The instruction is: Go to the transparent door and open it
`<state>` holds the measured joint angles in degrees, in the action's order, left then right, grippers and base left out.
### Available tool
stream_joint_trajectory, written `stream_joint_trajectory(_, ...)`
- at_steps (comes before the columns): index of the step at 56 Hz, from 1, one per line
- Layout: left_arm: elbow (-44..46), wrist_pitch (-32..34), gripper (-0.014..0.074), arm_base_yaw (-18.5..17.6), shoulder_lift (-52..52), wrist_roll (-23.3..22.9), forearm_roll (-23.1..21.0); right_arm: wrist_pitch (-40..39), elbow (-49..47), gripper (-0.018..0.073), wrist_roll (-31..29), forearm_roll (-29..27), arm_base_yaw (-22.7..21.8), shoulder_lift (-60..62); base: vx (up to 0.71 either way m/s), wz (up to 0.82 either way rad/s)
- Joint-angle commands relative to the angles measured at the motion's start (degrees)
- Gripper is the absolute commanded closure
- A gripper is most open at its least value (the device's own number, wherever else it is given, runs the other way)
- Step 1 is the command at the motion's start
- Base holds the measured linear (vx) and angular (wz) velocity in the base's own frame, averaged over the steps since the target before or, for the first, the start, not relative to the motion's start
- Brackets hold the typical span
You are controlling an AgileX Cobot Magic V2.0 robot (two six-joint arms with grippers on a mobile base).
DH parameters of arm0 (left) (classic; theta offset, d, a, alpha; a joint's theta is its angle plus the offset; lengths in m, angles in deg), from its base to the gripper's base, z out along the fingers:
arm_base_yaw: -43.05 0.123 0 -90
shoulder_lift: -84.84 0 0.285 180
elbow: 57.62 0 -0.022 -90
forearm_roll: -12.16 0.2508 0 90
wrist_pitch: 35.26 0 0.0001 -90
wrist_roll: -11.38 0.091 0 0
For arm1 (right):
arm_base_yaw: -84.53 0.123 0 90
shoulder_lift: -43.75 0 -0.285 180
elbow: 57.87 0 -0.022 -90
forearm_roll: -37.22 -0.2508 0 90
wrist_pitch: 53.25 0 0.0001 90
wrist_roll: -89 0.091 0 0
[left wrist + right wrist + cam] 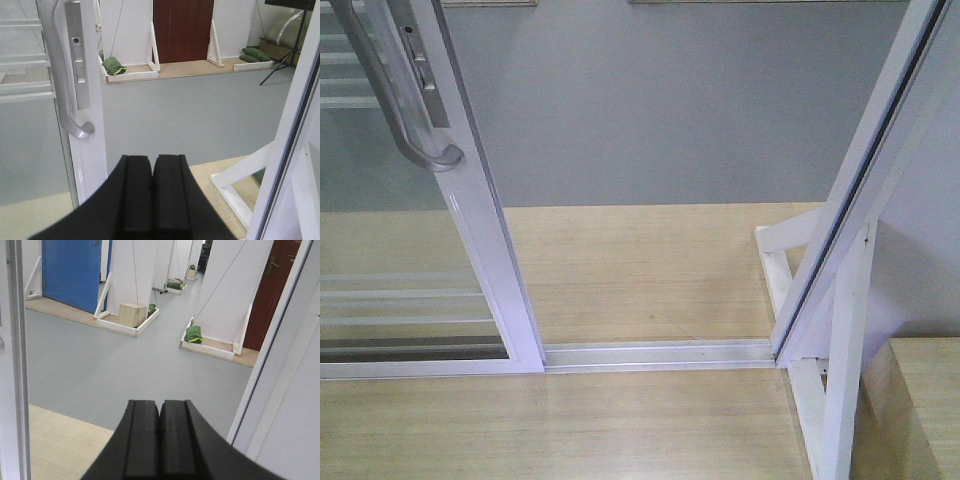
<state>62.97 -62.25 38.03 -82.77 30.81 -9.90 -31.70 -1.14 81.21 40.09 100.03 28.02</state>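
Left gripper: black fingers pressed together, nothing between them, hanging in the doorway gap and touching nothing. Right gripper: same, pads together, empty, pointing through the opening.

Near floor is light wood planking. A white floor track runs left to right across the threshold.

The transparent door sits at the left end of that track, slid aside so the opening to its right stands clear. Glossy white frame, glass panel with thin white horizontal bars low down. Its curved grey bar handle is on the right-hand rail, lower end hooking out toward the room; in the left wrist view the handle sits up and left of the closed fingers, well apart from them.

Right of the opening: a white jamb post with a diagonal brace.

Beyond the threshold: more wood planking, then grey floor. Far off: a dark red door, a blue door, white partition panels, green bags at their bases.
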Motion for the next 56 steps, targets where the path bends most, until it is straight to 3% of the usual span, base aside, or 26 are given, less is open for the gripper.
stream_joint_trajectory(1, 1.43, 4.48, 0.0603, -0.09, 0.71, -0.20, -1.34, -6.78, -0.65, 0.0568, -0.20, 0.04, -0.28, 0.06, 0.00, 0.00)
stream_joint_trajectory(15, 1.52, 4.01, 0.0603, -0.09, 0.71, -0.33, -2.63, -5.50, -0.47, 0.0568, 0.65, -1.62, -0.28, 0.06, 0.00, 0.00)
stream_joint_trajectory(24, 1.52, 4.07, 0.0603, -0.09, 0.71, -0.33, -2.63, -7.86, -0.47, 0.0568, 2.16, -7.83, -0.28, 0.06, 0.00, 0.00)
stream_joint_trajectory(32, 1.52, 4.07, 0.0603, -0.09, 0.71, -0.33, -2.63, -12.16, -0.47, 0.0568, 2.16, -7.88, -0.28, 0.06, 0.00, 0.00)
stream_joint_trajectory(56, 1.52, 4.07, 0.0603, -0.09, 0.71, -0.33, -2.63, -12.30, -0.47, 0.0568, 2.16, -7.88, -0.28, 0.06, 0.00, 0.00)
